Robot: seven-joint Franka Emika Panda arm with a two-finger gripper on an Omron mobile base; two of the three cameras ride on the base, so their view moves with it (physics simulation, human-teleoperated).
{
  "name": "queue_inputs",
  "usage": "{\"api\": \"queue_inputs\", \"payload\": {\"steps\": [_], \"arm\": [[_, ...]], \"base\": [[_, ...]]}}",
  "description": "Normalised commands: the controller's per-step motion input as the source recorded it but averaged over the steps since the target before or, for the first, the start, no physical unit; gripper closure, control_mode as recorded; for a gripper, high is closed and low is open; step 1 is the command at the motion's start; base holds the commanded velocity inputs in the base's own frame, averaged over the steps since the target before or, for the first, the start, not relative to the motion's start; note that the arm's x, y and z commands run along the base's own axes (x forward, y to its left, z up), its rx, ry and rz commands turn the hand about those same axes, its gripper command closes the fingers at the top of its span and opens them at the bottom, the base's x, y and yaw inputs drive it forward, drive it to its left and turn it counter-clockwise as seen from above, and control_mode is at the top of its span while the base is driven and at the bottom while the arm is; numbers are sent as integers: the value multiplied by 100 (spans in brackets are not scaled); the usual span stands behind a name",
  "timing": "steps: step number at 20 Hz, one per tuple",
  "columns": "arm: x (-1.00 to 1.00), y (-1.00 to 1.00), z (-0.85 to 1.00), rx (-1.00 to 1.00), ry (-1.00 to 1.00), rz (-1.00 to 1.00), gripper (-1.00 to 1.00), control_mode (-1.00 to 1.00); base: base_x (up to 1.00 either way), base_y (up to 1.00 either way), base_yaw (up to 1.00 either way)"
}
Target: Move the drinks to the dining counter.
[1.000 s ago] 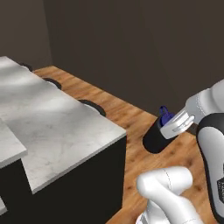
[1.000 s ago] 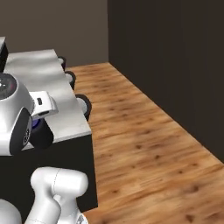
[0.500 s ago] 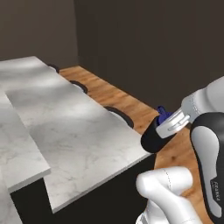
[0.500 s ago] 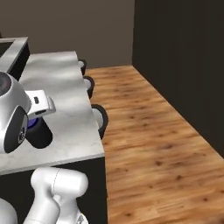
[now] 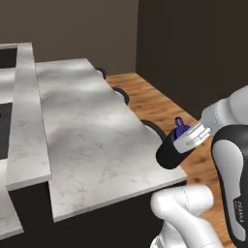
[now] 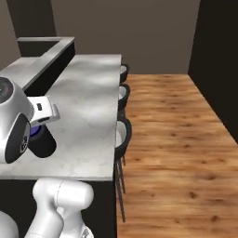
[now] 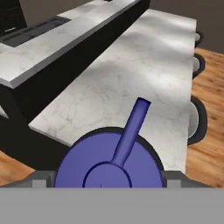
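Lower right of the left base view: gripper (image 5: 186, 140) clamped around the wide black bottle (image 5: 170, 151); rigid, probably heavy, smooth-sided; best held mid-body, below the blue cap (image 7: 109, 164).

Long white marble dining counter (image 5: 92, 140) on dark base; black stools (image 6: 123, 135) alongside.

Black bottle (image 5: 170, 152), blue cap (image 7: 109, 164); white grey-veined counter (image 5: 92, 135); brown wood floor (image 6: 172, 139).
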Motion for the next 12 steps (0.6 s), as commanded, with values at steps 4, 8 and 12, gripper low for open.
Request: {"api": "queue_inputs", "payload": {"steps": [4, 8, 12], "arm": [[0, 0, 0, 0, 0, 0, 100, 100], [0, 0, 0, 0, 0, 0, 100, 100], [0, 0, 0, 0, 0, 0, 100, 100]], "base": [[69, -1, 49], [36, 0, 36], [36, 5, 12]]}}
